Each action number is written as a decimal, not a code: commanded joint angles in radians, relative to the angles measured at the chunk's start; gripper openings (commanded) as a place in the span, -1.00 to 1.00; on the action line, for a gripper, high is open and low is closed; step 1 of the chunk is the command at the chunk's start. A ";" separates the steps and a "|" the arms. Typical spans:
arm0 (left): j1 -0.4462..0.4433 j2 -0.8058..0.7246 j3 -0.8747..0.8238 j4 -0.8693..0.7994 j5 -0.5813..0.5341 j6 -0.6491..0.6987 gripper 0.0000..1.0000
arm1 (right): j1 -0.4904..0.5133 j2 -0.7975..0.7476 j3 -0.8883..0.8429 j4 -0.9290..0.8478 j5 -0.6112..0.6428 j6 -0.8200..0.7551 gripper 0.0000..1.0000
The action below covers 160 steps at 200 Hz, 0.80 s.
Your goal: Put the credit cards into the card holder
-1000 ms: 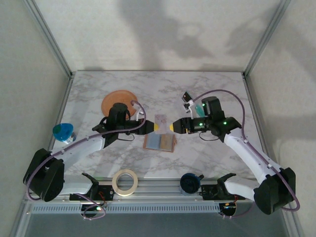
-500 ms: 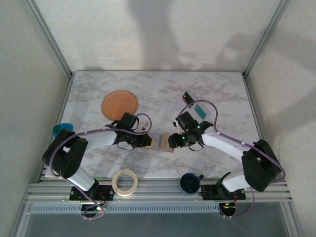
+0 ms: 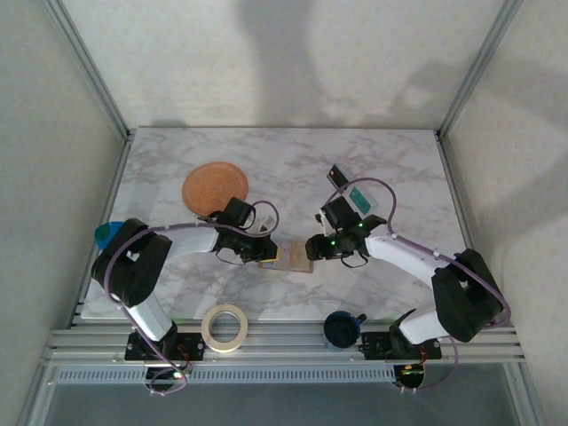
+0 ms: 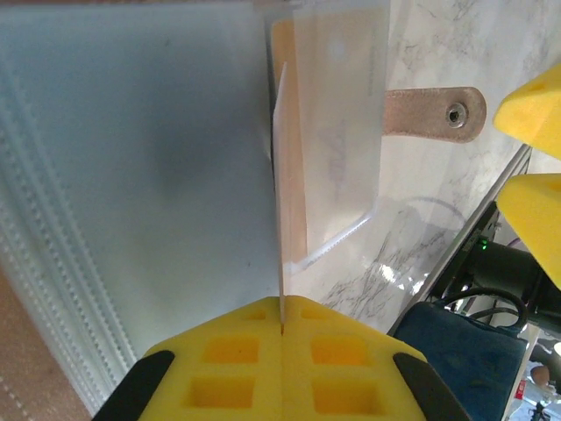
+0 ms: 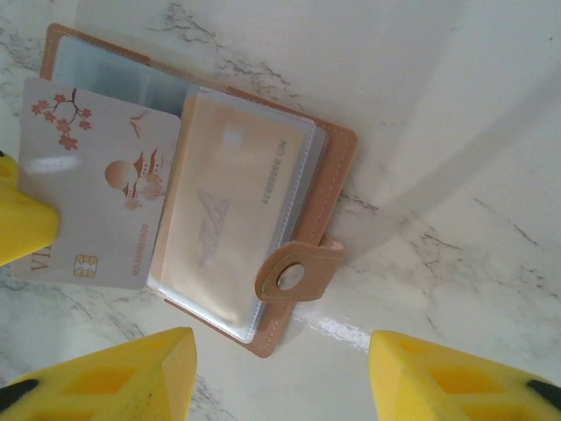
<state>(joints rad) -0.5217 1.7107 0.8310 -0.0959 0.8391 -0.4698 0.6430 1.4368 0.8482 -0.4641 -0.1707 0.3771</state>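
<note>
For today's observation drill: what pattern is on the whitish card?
The whitish card: reddish-orange blossoms, sun and pagoda; best in right wrist view.

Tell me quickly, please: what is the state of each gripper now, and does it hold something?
Left gripper: closed, holding the whitish credit card by its edge.
Right gripper: open, holding nothing, near the card holder.

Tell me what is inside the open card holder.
A pale gold card sits in the card holder's sleeve by the snap tab. The whitish blossom card, pinched by the left gripper, is above the other sleeve, which looks empty.
</note>
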 commanded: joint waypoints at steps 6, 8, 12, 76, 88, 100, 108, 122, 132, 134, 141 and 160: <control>0.005 0.032 0.031 -0.022 0.033 0.020 -1.00 | -0.014 0.001 -0.029 0.015 -0.054 -0.016 0.09; 0.005 0.032 0.031 -0.022 0.034 0.020 -1.00 | -0.014 0.000 -0.031 0.017 -0.056 -0.018 0.09; 0.006 0.034 0.032 -0.021 0.033 0.020 -1.00 | -0.016 0.000 -0.034 0.023 -0.064 -0.019 0.09; 0.019 0.075 0.034 -0.002 0.035 -0.037 -1.00 | -0.035 0.023 -0.044 0.033 -0.107 -0.037 0.09; 0.023 0.070 0.026 0.015 0.038 -0.063 -1.00 | -0.038 0.024 -0.046 0.028 -0.103 -0.038 0.10; 0.026 0.063 0.019 0.036 0.038 -0.091 -1.00 | -0.046 0.021 -0.060 0.048 -0.102 -0.030 0.11; 0.028 0.063 0.016 0.042 0.035 -0.103 -1.00 | -0.054 0.024 -0.073 0.066 -0.111 -0.023 0.11; 0.031 0.062 0.013 0.043 0.023 -0.118 -1.00 | -0.074 0.038 -0.083 0.090 -0.138 -0.008 0.09; 0.031 0.060 0.007 0.053 0.023 -0.131 -1.00 | -0.087 0.044 -0.087 0.102 -0.162 -0.003 0.08; 0.031 0.059 0.007 0.054 0.023 -0.134 -1.00 | -0.089 0.045 -0.089 0.105 -0.167 -0.002 0.08; 0.031 0.059 0.005 0.063 0.026 -0.141 -1.00 | -0.097 0.046 -0.094 0.115 -0.180 0.004 0.07; 0.028 0.059 0.002 0.080 0.036 -0.149 -1.00 | -0.111 0.051 -0.109 0.144 -0.215 0.007 0.06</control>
<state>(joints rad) -0.5003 1.7664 0.8486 -0.0429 0.8780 -0.5831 0.5495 1.4738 0.7624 -0.3683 -0.3180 0.3672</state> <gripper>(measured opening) 0.033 0.533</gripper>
